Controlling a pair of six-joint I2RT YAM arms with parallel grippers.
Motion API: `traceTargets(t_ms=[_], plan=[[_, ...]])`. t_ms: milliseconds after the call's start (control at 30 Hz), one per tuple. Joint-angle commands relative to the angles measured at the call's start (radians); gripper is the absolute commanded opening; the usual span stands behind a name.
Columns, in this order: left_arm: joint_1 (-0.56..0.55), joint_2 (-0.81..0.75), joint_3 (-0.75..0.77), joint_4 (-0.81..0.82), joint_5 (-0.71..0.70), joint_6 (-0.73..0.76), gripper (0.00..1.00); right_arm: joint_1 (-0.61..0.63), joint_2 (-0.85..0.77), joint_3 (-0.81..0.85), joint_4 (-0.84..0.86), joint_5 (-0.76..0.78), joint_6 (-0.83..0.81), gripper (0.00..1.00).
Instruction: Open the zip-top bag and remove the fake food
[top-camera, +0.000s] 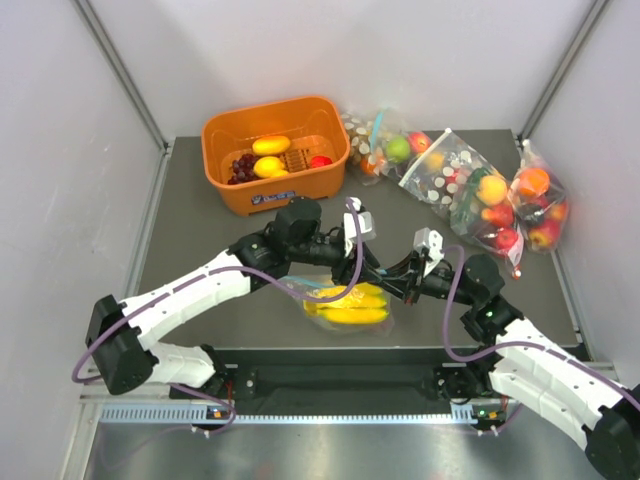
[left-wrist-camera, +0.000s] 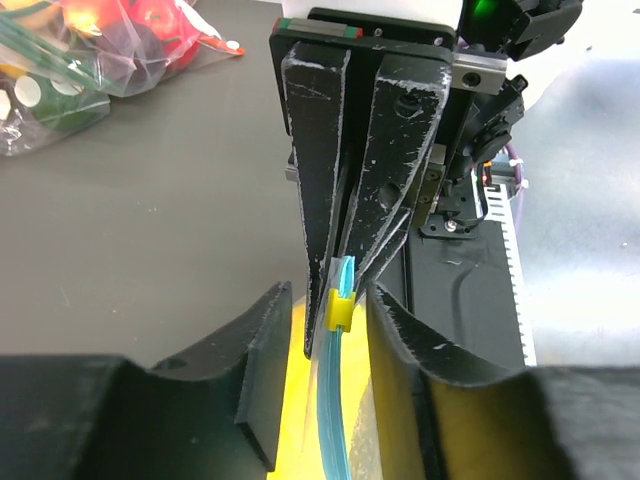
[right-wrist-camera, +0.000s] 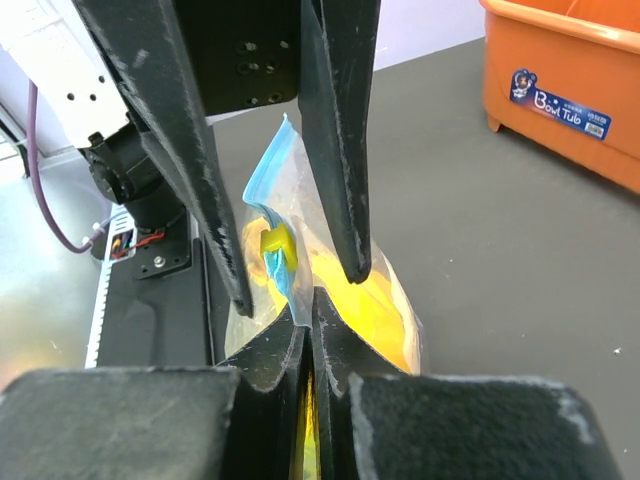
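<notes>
Overhead, 3 pale walls (top-camera: 250, 50) enclose the grey table (top-camera: 190, 232) and zip-top bag (top-camera: 350, 308).

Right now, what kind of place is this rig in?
Likely a lab robot test cell: white panel walls on metal posts box in a dark table, two arms are bolted at its edge, and fake fruit sits staged in an orange tub.

Seen from above, the zip-top bag's (top-camera: 350, 306) zip edge lies mostly hidden; the bananas (right-wrist-camera: 385, 300) blur to yellow behind plastic.
</notes>
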Motion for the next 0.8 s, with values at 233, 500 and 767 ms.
traceTargets(t_ms=[233, 500, 767], plan=[[-0.004, 0.015, 0.034, -0.005, 0.013, 0.028, 0.19, 0.011, -0.030, 0.033, 0.033, 0.016, -0.019, 0.00], [-0.004, -0.002, 0.023, -0.011, 0.006, 0.037, 0.06, 0.011, -0.092, 0.007, 0.013, 0.067, -0.016, 0.00], [-0.002, -0.011, 0.008, -0.026, 0.006, 0.039, 0.07, 0.011, -0.164, -0.010, -0.007, 0.127, -0.014, 0.00]])
